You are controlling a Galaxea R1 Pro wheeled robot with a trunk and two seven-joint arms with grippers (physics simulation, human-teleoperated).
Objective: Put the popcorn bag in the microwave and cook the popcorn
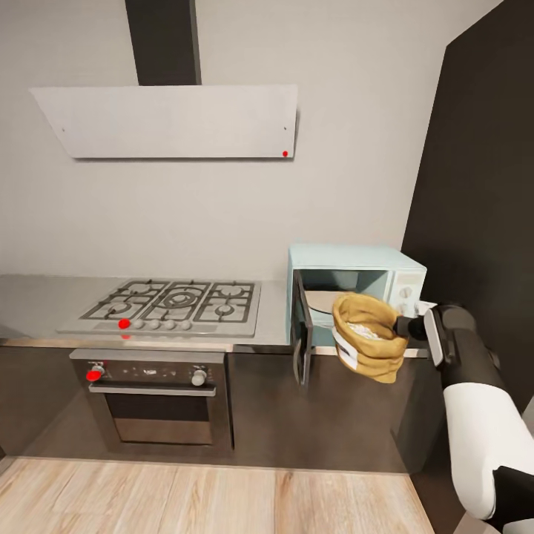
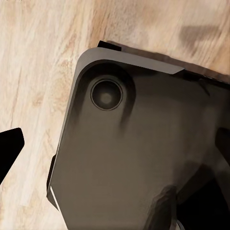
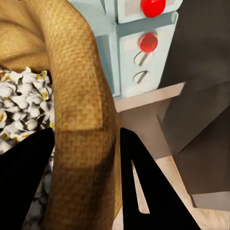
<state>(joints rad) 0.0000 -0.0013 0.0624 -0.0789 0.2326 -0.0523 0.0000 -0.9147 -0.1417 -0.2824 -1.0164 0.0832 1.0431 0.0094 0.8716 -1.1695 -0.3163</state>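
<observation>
My right gripper [image 3: 86, 167] pinches the rim of the popcorn bag [image 1: 368, 334], holding it upright so the popcorn [image 3: 21, 103] stays in, just before the open microwave [image 1: 356, 291]. My left gripper's state I cannot tell.

The squat orange-brown popcorn bag [image 1: 368, 335] hides part of the pale mint-blue microwave's [image 1: 356, 268] open cavity. In the right wrist view the bag's lower part is cut off by the frame, as are the black fingers [image 3: 143, 177] pinching its rim. The white robot arm [image 1: 475, 430] runs off the corner.
</observation>
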